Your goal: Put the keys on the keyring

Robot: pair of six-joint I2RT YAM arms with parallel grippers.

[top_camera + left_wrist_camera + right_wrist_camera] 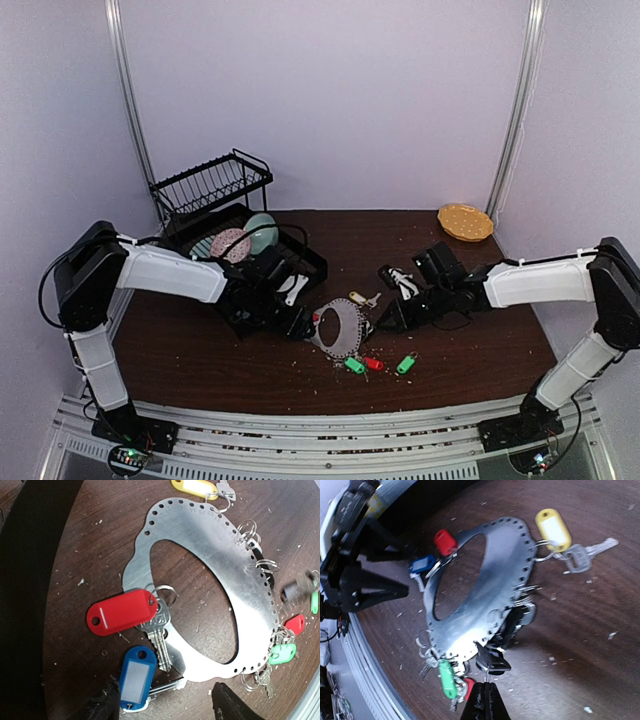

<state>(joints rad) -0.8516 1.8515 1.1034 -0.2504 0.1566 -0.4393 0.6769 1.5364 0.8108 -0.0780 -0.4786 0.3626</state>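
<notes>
The keyring (210, 555) is a flat silver oval with a hole-punched rim, lying mid-table (340, 328). A red-tagged key (122, 612) and a blue-tagged key (134, 677) lie at its left edge. My left gripper (167, 709) is open, its fingers either side of the blue-tagged key. A yellow-tagged key (553, 529) hangs on the far rim, and green-tagged (447, 679) and red-tagged keys hang on the other end. My right gripper (485, 697) is shut on the thin wire loop of a black-tagged key (492, 660) at the keyring's (485, 590) rim.
A black dish rack (240, 230) holding plates stands behind the left arm. A round yellow-orange plate (465, 221) sits at the back right. Small crumbs are scattered over the dark wooden table (470, 350). The table's front edge meets metal rails (330, 425).
</notes>
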